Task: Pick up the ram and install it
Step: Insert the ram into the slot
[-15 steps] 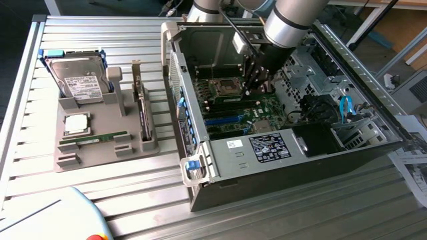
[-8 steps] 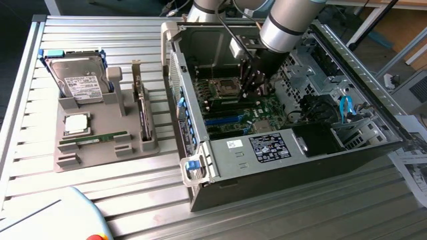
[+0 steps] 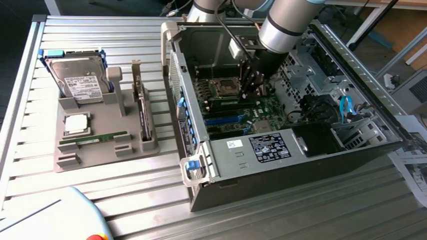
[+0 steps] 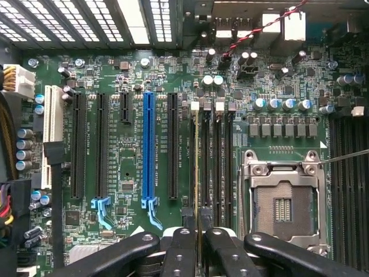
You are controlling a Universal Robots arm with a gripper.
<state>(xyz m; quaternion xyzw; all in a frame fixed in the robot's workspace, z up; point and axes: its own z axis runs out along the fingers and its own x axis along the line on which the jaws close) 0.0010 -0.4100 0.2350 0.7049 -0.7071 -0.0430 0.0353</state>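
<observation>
The ram [image 4: 196,173] shows edge-on as a thin yellowish-green strip held between my gripper's fingers [image 4: 180,254]. It runs along the memory slot nearest the expansion slots, beside the other memory slots [image 4: 219,167]. I cannot tell whether it is seated in that slot or just above it. My gripper [image 4: 198,254] is shut on it. In the exterior view my gripper [image 3: 252,87] reaches down into the open computer case [image 3: 200,165], just over the green motherboard [image 3: 267,112] and next to the processor socket [image 3: 225,87].
Outside the case, a grey holder [image 3: 100,152] carries a silver hard drive [image 3: 77,80], a square silver chip [image 3: 75,123] and another green stick [image 3: 93,138]. The open processor socket [image 4: 282,202], a blue slot [image 4: 149,144] and the case walls [image 3: 175,70] hem in the gripper.
</observation>
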